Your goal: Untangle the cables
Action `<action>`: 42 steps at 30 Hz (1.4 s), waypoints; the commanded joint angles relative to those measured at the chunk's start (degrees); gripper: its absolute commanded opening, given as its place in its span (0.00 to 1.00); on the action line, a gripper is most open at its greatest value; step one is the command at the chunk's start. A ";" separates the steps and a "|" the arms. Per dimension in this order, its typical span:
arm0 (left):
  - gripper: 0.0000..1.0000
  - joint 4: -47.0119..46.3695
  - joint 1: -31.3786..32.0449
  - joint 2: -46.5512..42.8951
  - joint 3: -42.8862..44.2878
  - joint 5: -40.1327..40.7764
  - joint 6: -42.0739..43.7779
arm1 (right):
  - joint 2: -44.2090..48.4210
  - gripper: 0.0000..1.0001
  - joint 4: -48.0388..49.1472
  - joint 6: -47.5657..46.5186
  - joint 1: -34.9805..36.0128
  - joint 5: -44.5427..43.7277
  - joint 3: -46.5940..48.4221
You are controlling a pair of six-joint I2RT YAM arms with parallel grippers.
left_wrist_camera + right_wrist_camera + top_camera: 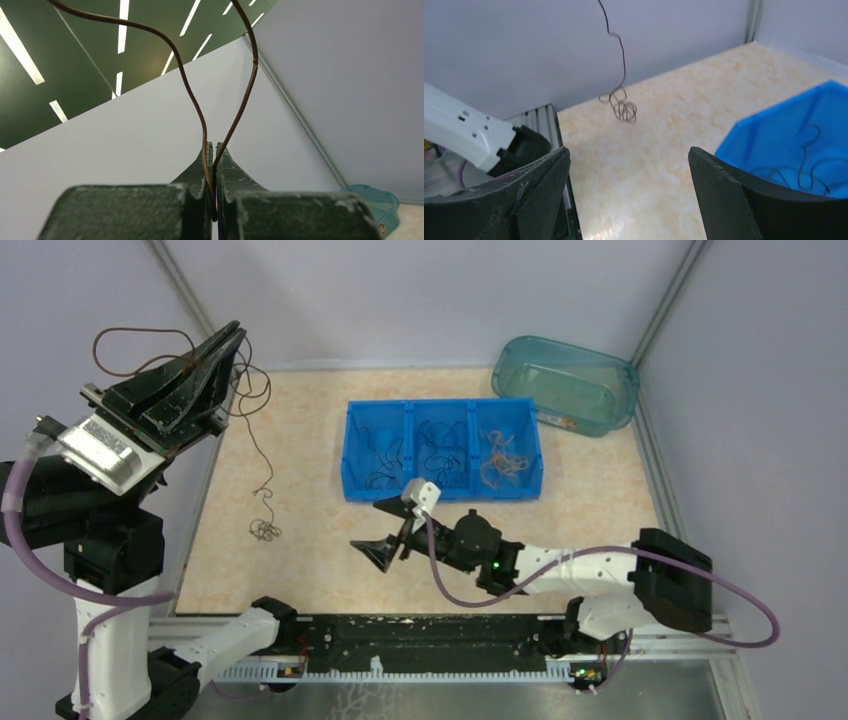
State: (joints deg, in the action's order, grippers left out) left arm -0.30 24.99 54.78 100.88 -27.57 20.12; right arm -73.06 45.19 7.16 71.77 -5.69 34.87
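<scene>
Your left gripper (pixel 214 150), raised high, is clamped on a brown cable (pixel 202 125). The cable loops above it and hangs below, its curled end low by the table (pixel 320 540). Your right gripper (pixel 385 530) is spread apart, with the bin (pixel 352 450) of more cables (pixel 440 450) just beside it.

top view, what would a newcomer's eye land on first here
The left gripper, held high on the left, is shut on a brown cable that hangs down to a curled end near the table. Next comes the blue bin at mid-table, cables in its three compartments, with the open right gripper just before it.
</scene>
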 commanded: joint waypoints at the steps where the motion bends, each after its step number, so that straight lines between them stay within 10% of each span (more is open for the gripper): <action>1: 0.00 0.85 0.00 0.22 1.53 -1.07 -0.39 | -7.55 0.89 5.00 -2.29 0.08 5.34 8.82; 11: 0.00 1.88 0.01 -1.08 -0.55 -1.61 0.53 | -19.16 0.82 5.14 -2.17 0.04 9.07 17.26; 18: 0.00 5.59 0.06 -3.74 -6.05 -3.06 -0.43 | -10.91 0.00 8.49 -3.69 -0.04 2.59 7.79; 31: 0.08 14.59 0.04 -11.95 -31.04 -2.87 3.10 | 2.94 0.00 2.32 -6.87 -0.02 -0.91 2.31; 42: 0.19 31.69 0.00 -9.92 -34.29 -21.85 2.83 | 4.52 0.00 -3.90 -7.52 -0.05 0.50 5.46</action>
State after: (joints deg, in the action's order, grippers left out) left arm 26.04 24.99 45.06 69.10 -42.52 22.68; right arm -70.52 42.00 0.38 71.77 -5.89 37.12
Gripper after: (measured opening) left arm 0.223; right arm 0.006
